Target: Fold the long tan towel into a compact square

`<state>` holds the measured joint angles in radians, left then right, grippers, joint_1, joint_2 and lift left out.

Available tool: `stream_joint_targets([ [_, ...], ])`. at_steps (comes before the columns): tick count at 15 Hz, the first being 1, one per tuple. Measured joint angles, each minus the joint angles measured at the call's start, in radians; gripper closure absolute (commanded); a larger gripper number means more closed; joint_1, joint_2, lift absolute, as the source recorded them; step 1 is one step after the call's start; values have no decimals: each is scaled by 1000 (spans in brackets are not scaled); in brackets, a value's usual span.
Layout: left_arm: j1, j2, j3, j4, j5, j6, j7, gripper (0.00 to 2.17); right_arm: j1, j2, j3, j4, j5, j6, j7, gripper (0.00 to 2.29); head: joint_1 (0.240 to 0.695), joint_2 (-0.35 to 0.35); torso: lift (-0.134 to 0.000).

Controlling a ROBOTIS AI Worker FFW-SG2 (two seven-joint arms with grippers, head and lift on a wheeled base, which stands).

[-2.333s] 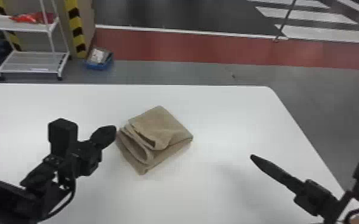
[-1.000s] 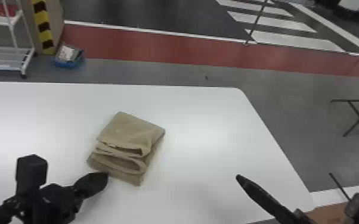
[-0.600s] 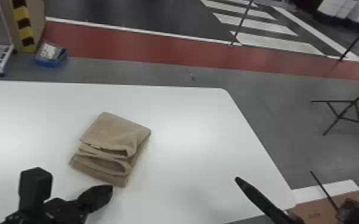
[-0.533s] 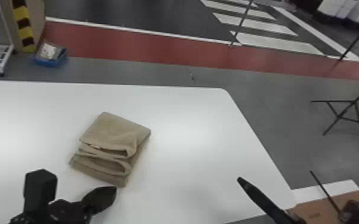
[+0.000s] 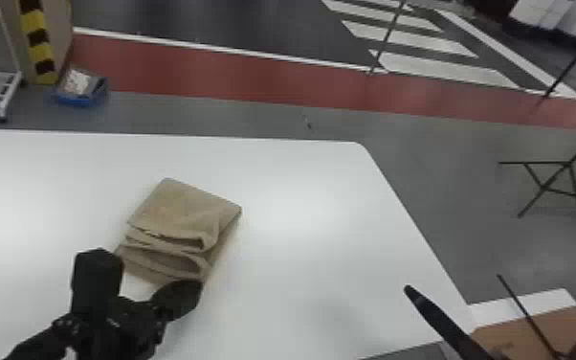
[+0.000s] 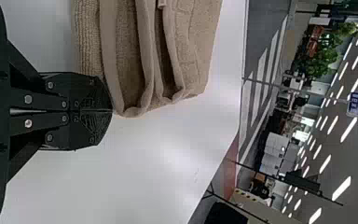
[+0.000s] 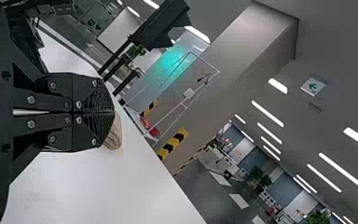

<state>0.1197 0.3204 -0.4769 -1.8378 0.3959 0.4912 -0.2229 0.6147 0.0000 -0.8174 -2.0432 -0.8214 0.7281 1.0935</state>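
Taking the towel as the middle of a clock dial in the head view, with twelve pointing away from the robot, the left gripper [image 5: 195, 287] lies nearest, its tip at about six o'clock, right at the towel's near edge; whether they touch, I cannot tell. Its fingers [image 6: 88, 93] are clenched together, with nothing between them. The right gripper [image 5: 410, 290] points in at about four o'clock, well apart from the cloth and over the near right part of the counter. Its fingers [image 7: 91, 130] are likewise pressed together and empty. The tan towel [image 5: 177, 210] itself lies on the white counter [image 5: 301, 201], folded into a compact, roughly square stack that sits turned at an angle. The layers bulge into loose, open loops on the side toward six o'clock, while the top is smoother toward twelve. Between three and four o'clock, beyond the counter's right edge, is a cardboard box [image 5: 531, 330] with a thin black rod [image 5: 516, 297] slanting across it. The counter's rounded far corner is at two o'clock. Farther off on the grey floor, a black folding stand [image 5: 545, 186] is at three o'clock, a blue tray [image 5: 79, 100] at eleven and a white wheeled rack [image 5: 9, 93] at ten. Behind them a red floor band [image 5: 253, 79] crosses over, and past it white stripes [image 5: 440, 69] show at two.
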Motion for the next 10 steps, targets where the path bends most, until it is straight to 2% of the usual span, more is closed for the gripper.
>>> stream_joint_targets([
  [4,-39,-9,-7,37,-1,6,4,1905,-41,0,9,14,15,4,-14,2246,695,-350,-123],
  [8,-75,-46,-18,60,4,23,5,1905,-75,0,29,38,45,8,-21,2246,695,-350,-123],
  [10,-77,-50,-13,59,21,24,4,1905,-86,0,33,53,52,8,-23,2246,695,-350,-123],
])
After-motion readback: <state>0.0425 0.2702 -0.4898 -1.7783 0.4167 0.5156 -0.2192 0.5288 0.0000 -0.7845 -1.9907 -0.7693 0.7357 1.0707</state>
